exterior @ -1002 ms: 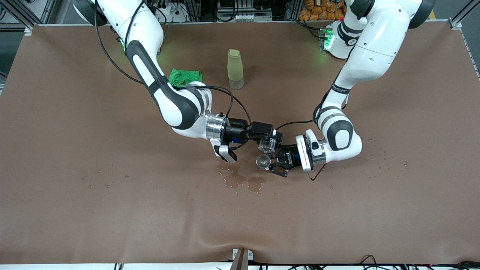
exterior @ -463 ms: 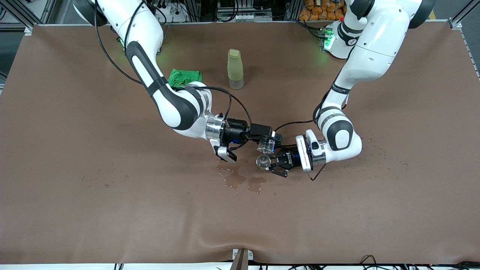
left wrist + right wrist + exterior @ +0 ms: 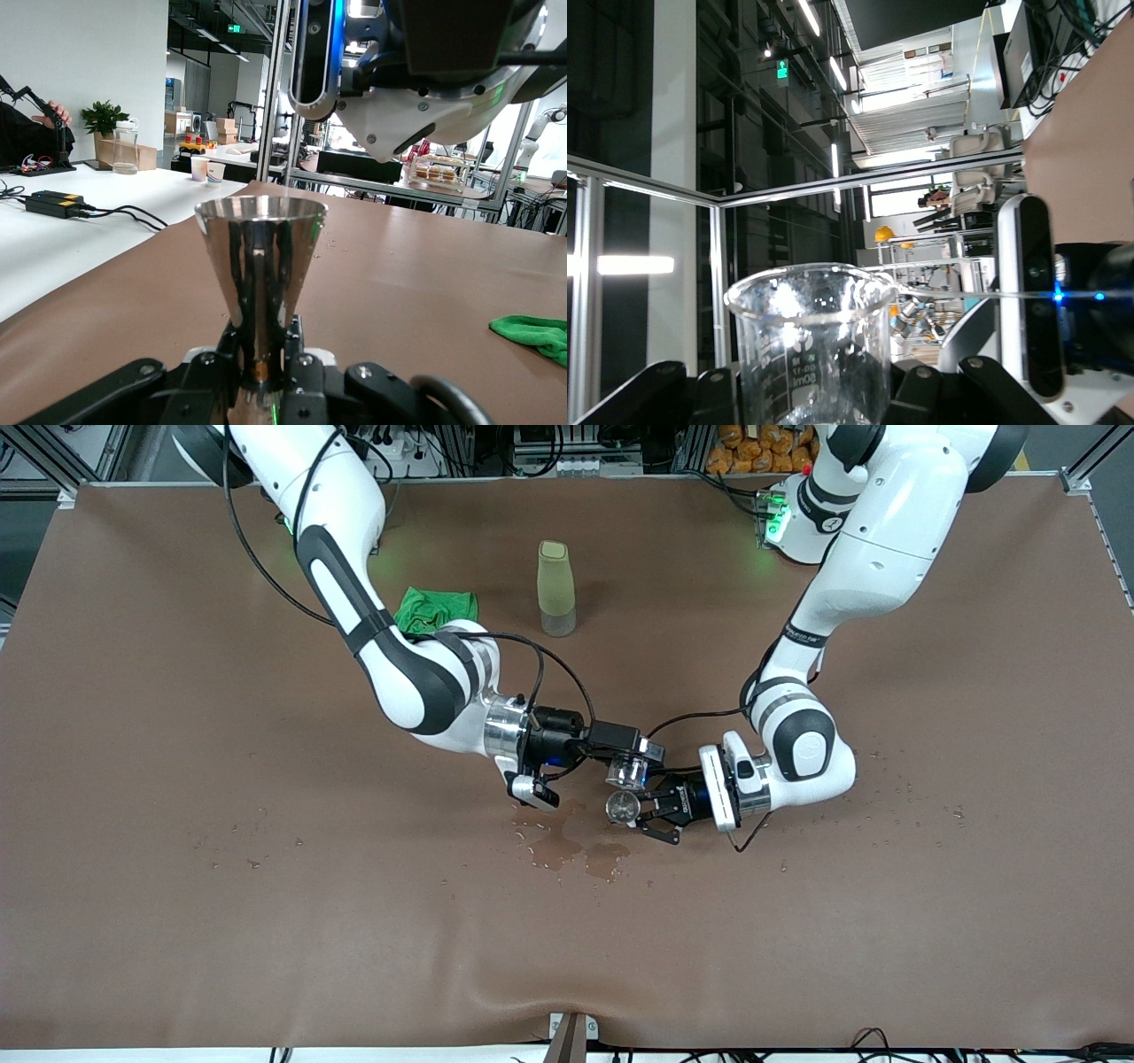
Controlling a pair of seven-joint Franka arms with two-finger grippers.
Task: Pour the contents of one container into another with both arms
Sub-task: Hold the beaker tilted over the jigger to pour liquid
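Observation:
My right gripper (image 3: 630,760) is shut on the small clear glass cup (image 3: 631,771), which hangs over the middle of the table. In the right wrist view the glass cup (image 3: 810,347) shows printed measuring marks and sits between the black fingers (image 3: 709,390). My left gripper (image 3: 646,810) is shut on the shiny silver metal cup (image 3: 623,808), just below the glass cup and close beside it. In the left wrist view the silver cup (image 3: 260,257) stands upright, gripped at its narrow waist by my left gripper (image 3: 263,354), and the right arm's wrist (image 3: 416,80) looms above it.
A tall olive-green bottle (image 3: 555,589) and a green cloth (image 3: 434,608) stand nearer the robots' bases. A wet patch (image 3: 571,849) darkens the brown table cover under the cups, with droplets scattered around. The green cloth (image 3: 534,332) also shows in the left wrist view.
The right gripper with the glass cup has shifted slightly toward the right arm's end of the table. The left gripper and silver cup have stayed put.

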